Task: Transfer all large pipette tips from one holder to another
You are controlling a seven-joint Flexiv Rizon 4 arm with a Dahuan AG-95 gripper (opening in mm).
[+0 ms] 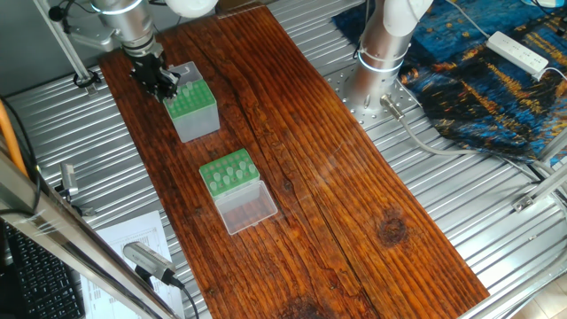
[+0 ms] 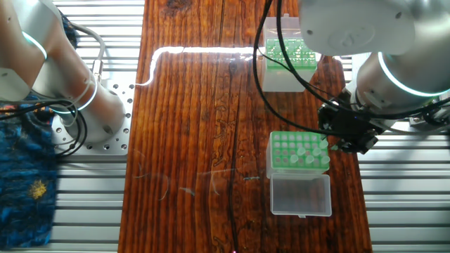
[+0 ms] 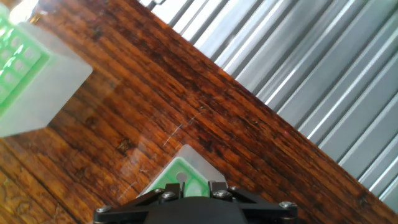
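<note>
Black gripper [image 1: 162,81] hovering over the tall grey-sided box [image 1: 191,112], at its 10 o'clock corner; clenched or released, cannot tell. Pale cone tips [image 1: 232,171] upright in the squat green rack [image 1: 229,175], clear lid [image 1: 247,207] flat at 5 o'clock. Grainy dark wooden board [image 1: 301,159] beneath, ribbed metal table [image 1: 461,195] around.

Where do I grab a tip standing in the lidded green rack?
Grip the exposed upper end of a pipette tip, coming from straight above. The tips stand upright in the rack's holes with their lower parts sunk, and the open lid lies flat to one side.
</note>
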